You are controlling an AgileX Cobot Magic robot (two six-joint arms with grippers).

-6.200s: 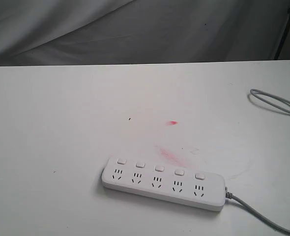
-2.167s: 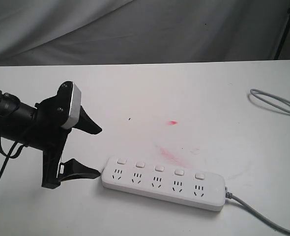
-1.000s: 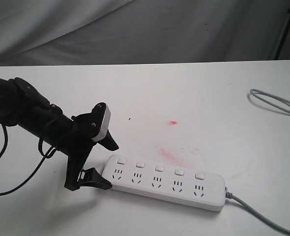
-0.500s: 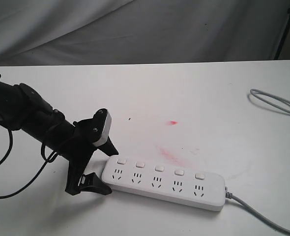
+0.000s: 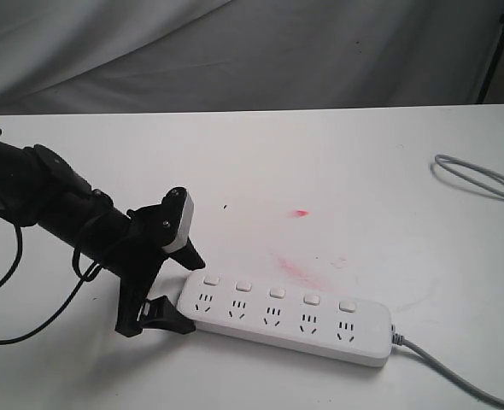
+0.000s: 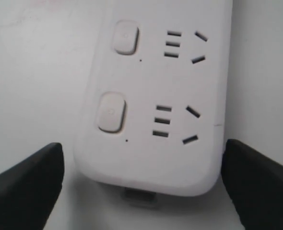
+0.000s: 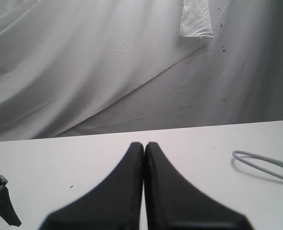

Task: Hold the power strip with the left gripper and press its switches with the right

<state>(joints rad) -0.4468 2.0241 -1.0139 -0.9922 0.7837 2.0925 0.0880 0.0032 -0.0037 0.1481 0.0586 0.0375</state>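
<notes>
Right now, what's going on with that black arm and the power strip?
The robot's left gripper is open, with its jaws on either side of one end of the white power strip lying on the table. It has not yet clamped on it. The right gripper is shut and well away from the strip, so none of the five switches is being pressed yet.

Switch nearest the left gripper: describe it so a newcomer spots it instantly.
Find the long white power strip on the table. Its rounded end lies between the left gripper's open jaws; the switch there is the last of five, farthest from the grey cord.
</notes>
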